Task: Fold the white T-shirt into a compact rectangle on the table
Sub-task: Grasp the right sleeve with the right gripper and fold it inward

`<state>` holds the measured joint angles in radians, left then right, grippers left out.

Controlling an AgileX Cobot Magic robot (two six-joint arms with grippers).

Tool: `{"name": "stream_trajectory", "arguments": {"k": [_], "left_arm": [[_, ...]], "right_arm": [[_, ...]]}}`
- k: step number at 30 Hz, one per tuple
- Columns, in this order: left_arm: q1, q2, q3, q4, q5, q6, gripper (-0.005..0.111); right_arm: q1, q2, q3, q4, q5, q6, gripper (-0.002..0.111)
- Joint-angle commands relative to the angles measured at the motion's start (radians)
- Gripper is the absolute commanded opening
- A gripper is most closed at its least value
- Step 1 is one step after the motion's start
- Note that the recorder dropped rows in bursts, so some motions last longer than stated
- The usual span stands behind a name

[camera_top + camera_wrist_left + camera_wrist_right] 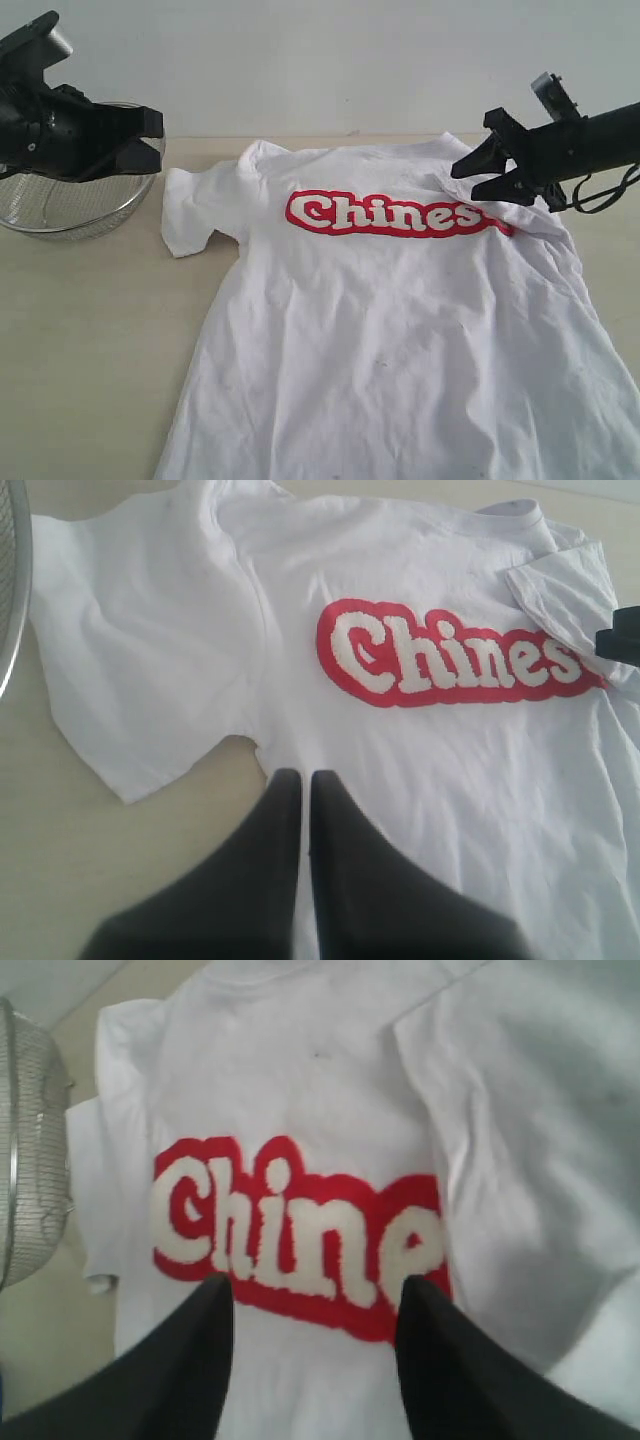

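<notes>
The white T-shirt (380, 330) lies front up on the table (90, 330), its red band (390, 213) with white lettering across the chest. One sleeve (530, 215) is folded inward over the end of the lettering; the other sleeve (190, 215) lies spread flat. My right gripper (463, 182) hovers open just above the folded sleeve (520, 1190), with nothing between its fingers (315, 1285). My left gripper (158, 137) is shut and empty, raised at the far left; in its wrist view its tips (304, 778) point at the shirt (420, 760) near the armpit.
A wire-mesh metal bowl (75, 205) stands at the back left under the left arm, close to the spread sleeve; its rim (30, 1140) shows in the right wrist view. Bare tabletop (60, 860) lies left of the shirt. The shirt's hem runs off the exterior view's lower edge.
</notes>
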<state>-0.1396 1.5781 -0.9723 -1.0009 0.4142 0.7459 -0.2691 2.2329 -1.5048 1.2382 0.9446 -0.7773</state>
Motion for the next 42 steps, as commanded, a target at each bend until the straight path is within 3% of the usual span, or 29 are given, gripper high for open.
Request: {"name": "stream_trajectory", "arguments": {"k": [1, 9, 15, 20, 24, 42], "left_arm": [[-0.004, -0.008, 0.005, -0.006, -0.006, 0.005, 0.004], [-0.004, -0.008, 0.005, -0.006, -0.006, 0.005, 0.004], [-0.004, -0.008, 0.005, -0.006, -0.006, 0.005, 0.004], [-0.004, -0.008, 0.005, -0.006, -0.006, 0.005, 0.004], [-0.004, -0.008, 0.005, -0.006, -0.006, 0.005, 0.004], [-0.004, -0.008, 0.005, -0.006, -0.022, 0.005, 0.004]], "right_arm": [[0.001, -0.012, -0.006, 0.036, 0.068, -0.006, 0.043], [-0.025, -0.059, -0.054, 0.061, -0.017, 0.013, 0.041], [-0.019, -0.057, -0.163, -0.210, -0.174, 0.142, 0.000], [-0.011, -0.057, -0.183, -0.482, -0.207, 0.264, 0.000], [-0.011, -0.032, -0.183, -0.545, -0.194, 0.300, 0.000], [-0.009, 0.033, -0.183, -0.541, -0.083, 0.305, 0.000]]}}
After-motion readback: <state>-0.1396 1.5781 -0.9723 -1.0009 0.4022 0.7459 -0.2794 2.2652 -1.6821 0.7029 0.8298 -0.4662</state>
